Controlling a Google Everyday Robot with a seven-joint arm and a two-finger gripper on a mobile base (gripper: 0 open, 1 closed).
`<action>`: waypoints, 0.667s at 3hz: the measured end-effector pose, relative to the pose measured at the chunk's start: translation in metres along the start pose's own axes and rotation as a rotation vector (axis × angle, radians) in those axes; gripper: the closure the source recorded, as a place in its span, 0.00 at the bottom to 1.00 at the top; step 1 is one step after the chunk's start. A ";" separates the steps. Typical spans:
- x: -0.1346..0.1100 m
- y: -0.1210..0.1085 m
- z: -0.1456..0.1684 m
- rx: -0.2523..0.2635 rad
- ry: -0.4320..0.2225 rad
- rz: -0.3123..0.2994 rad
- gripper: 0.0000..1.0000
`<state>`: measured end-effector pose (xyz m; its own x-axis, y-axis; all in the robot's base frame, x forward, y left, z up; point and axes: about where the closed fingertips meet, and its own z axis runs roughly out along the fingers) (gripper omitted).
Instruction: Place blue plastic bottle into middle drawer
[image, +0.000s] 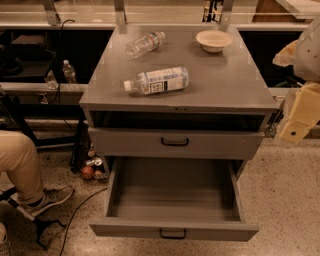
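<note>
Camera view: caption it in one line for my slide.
The blue plastic bottle lies on the cabinet top, the middle drawer open below, the claw at the right edge.

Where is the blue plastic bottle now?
The blue plastic bottle lies on the cabinet top, front centre, nearer than the smaller bottle; the gripper is at the view's right edge.

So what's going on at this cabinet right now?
Nothing is being handled yet. The blue plastic bottle lies on its side on the grey cabinet top, with a smaller clear bottle and a cream bowl behind it. The middle drawer is pulled open and empty. The robot's gripper hangs off the cabinet's right side, away from the bottle.
</note>
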<state>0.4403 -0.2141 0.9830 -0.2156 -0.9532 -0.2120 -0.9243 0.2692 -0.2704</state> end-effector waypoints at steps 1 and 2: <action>-0.002 -0.002 0.000 0.003 0.000 -0.002 0.00; -0.032 -0.031 0.020 -0.015 -0.028 -0.085 0.00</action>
<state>0.4818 -0.1894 0.9791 -0.1280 -0.9682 -0.2150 -0.9435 0.1856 -0.2744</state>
